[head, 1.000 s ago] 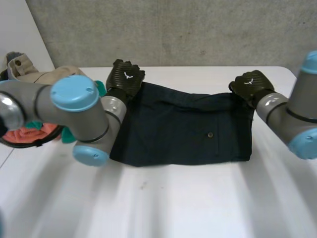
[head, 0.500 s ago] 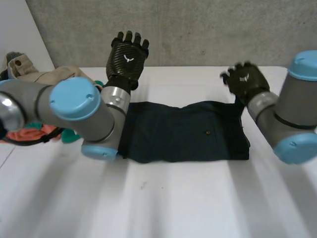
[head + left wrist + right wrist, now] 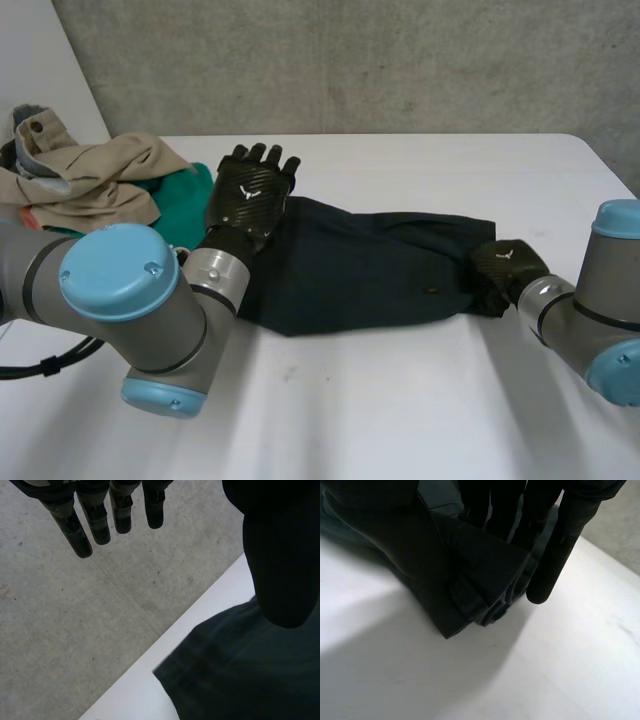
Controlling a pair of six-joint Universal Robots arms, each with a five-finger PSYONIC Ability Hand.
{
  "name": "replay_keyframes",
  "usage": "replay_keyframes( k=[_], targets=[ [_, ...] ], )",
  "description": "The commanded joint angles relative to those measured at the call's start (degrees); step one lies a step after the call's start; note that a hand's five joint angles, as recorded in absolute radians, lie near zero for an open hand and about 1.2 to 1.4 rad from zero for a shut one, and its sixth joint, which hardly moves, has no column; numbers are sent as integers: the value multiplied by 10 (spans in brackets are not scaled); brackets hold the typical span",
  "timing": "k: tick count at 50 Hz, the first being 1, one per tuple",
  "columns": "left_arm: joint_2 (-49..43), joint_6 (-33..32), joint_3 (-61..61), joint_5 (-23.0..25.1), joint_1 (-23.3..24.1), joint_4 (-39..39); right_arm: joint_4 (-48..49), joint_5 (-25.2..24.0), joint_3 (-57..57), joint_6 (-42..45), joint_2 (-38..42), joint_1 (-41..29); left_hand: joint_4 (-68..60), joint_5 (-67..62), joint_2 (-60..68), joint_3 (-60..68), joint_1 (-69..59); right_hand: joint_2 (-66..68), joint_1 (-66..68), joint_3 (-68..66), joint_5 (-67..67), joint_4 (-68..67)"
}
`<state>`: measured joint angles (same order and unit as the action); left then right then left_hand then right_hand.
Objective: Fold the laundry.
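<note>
- Garment (image 3: 370, 270), dark navy, lies across the table's (image 3: 400, 420) middle
- left hand (image 3: 248, 200), fingers straight, hangs over its far left corner
- right hand (image 3: 505, 272) pinches its right end
- white emblem (image 3: 250, 191) marks each hand's back

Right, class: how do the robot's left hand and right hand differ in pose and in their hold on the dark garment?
Pose: the left hand has straight fingers; the right hand closes fingers against thumb.
Hold: the left hand grips nothing; the right hand pinches the dark garment by its folded end.
Place: the left hand is at the garment's left end, the right hand at its right.
Both are black.
</note>
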<state>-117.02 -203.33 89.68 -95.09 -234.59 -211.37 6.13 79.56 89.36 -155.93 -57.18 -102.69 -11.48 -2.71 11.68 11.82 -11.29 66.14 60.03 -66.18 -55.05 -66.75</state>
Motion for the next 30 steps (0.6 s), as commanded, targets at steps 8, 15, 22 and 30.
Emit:
replay_keyframes(
  k=[8,15,22,30],
  targets=[
    [71,0,25,0,-1,0,33,33,27,218,-73,127,15,27,-17,-18,13,139,200,-138,-150,-132],
    [83,1,35,-3,-5,0,69,23,-4,287,-82,-13,15,27,-17,-18,13,139,200,-138,-150,-132],
    [94,5,51,-3,-6,0,143,-86,38,337,-78,-177,15,27,-17,-18,13,139,200,-138,-150,-132],
    [99,14,55,-3,-6,-1,150,-138,79,509,-21,-224,15,27,-17,-18,13,-23,38,23,12,29]
  ],
)
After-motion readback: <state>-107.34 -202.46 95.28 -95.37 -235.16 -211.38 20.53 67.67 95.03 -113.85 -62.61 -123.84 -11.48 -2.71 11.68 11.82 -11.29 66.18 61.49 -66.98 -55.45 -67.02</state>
